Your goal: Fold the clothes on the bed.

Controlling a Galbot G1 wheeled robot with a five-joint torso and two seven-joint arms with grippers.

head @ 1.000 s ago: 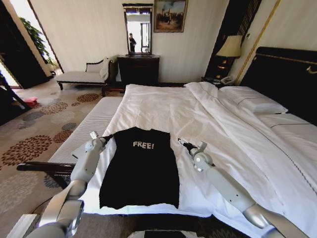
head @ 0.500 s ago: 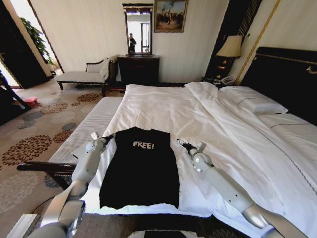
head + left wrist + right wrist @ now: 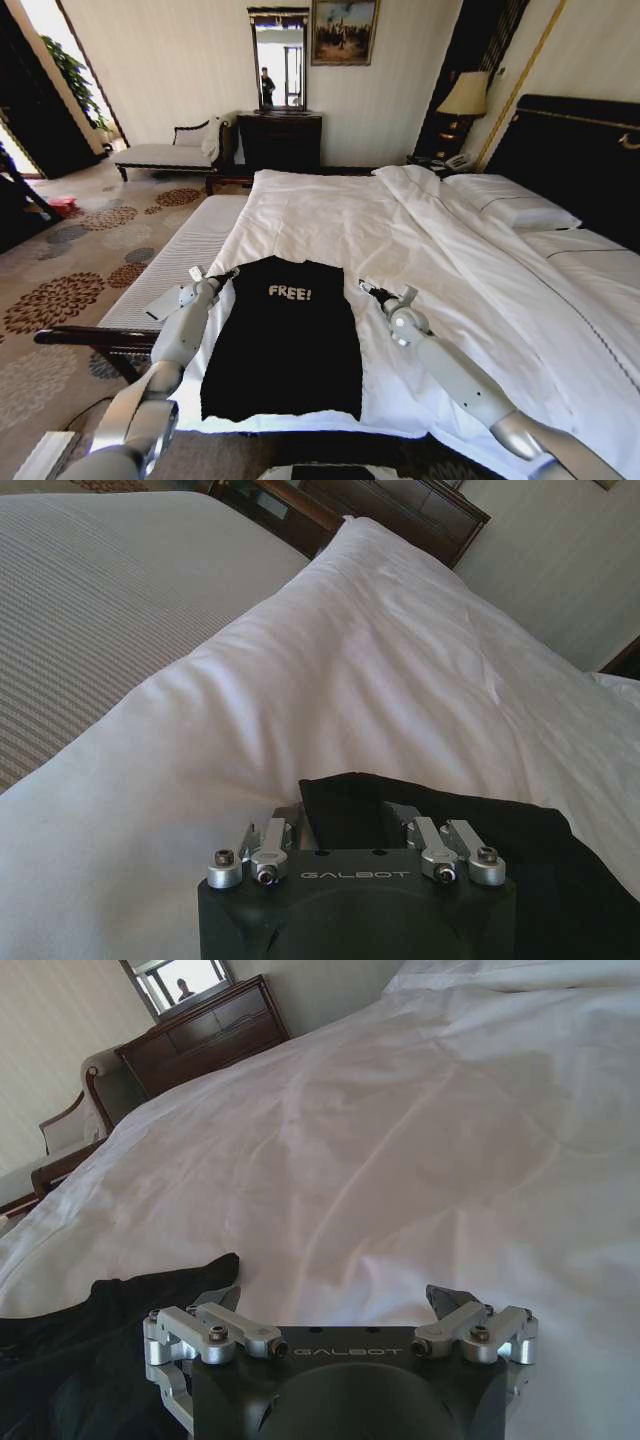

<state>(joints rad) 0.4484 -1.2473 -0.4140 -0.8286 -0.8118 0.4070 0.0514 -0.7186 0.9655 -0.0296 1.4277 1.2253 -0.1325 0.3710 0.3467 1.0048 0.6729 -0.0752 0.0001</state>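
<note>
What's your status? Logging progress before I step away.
Left gripper at T-shirt's left shoulder, right gripper open beside right shoulder. Shirt flat on bed, sleeves tucked. Nothing in the way.

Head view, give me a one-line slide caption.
Both claws, left and right, flank the shoulders of the black T-shirt lying flat on the white bed.
</note>
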